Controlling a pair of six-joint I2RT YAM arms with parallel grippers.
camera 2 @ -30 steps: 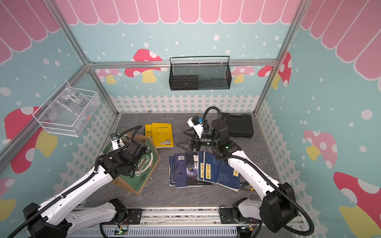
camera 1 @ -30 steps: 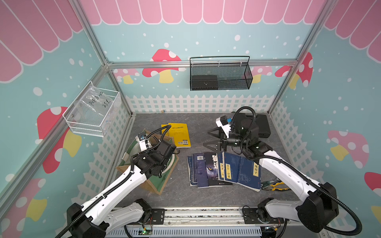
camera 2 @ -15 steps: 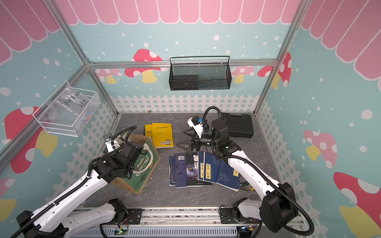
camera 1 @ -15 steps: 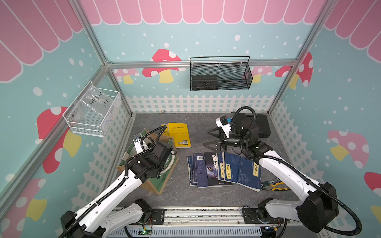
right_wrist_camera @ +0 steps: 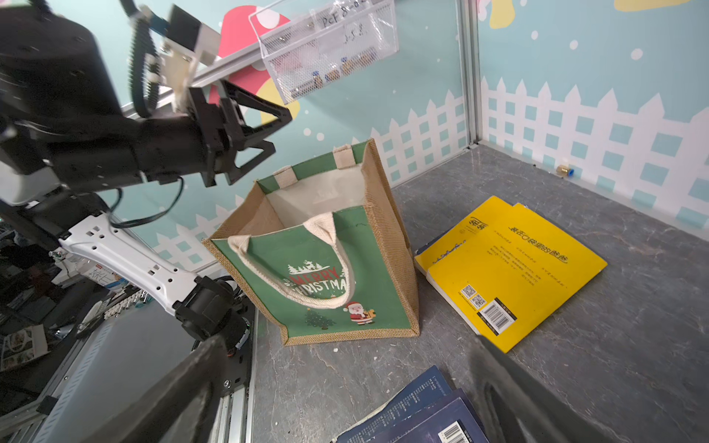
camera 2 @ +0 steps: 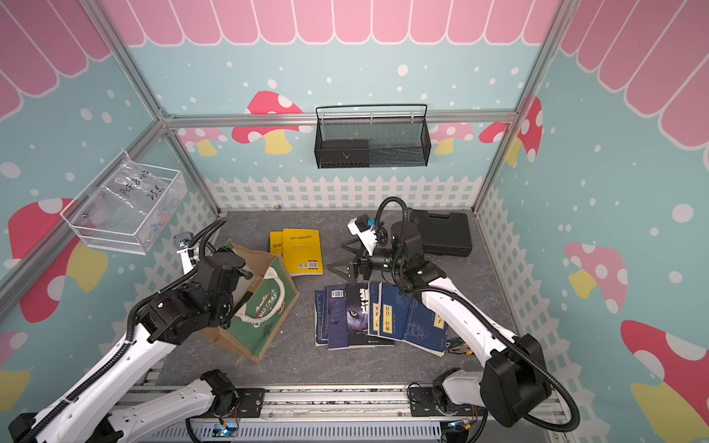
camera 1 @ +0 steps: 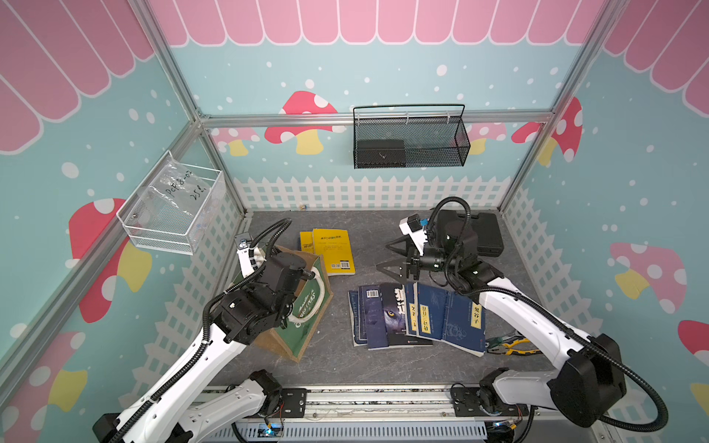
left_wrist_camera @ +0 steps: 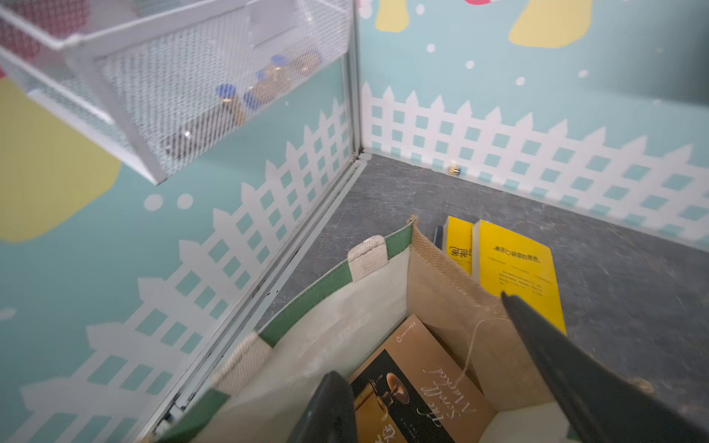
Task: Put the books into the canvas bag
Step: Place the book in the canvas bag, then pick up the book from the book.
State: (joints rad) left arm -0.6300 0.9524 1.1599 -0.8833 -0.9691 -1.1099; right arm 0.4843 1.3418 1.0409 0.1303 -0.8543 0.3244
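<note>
Firstly, bag print: the bag [right_wrist_camera: 326,276] shows "MERRY CHRISTMAS" in red and white on its green front, above a Santa and a small tree.
Brown book writing: the brown book [left_wrist_camera: 414,391] has pale cursive words; "The" and "Marked" can be read, the word between them is not clear.
Yellow books writing: the 2 yellow books [right_wrist_camera: 510,264] carry Chinese lines, 2 QR codes and a barcode.
Navy books writing: the navy books [camera 1: 433,310] have yellow labels with Chinese characters; 1 label reads "鬼谷子".
Pouch writing: the pouch [camera 1: 172,188] in the wire basket [camera 1: 153,237] has handwriting that looks like "PCF8-02".
Left gripper: the left gripper [right_wrist_camera: 282,130] hangs above the open mouth of the bag, jaws apart, holding nothing.
Brown book place: inside the bag, below the left gripper and not touched by it.
Right gripper: the right gripper [camera 1: 383,257] has its jaws wide apart and empty, over the floor [camera 1: 345,368] between the yellow books and the navy books.
Bag place: at the left of the floor, mouth open upward, just beside the yellow books.
Materials: the bag sides are coarse tan jute, the lining is smooth and white, the handles [right_wrist_camera: 330,303] are thick pale woven band.
Shapes: the books are thin flat paperbacks; the navy books lie fanned and overlapping, with the wolf book [camera 1: 391,314] among them.
</note>
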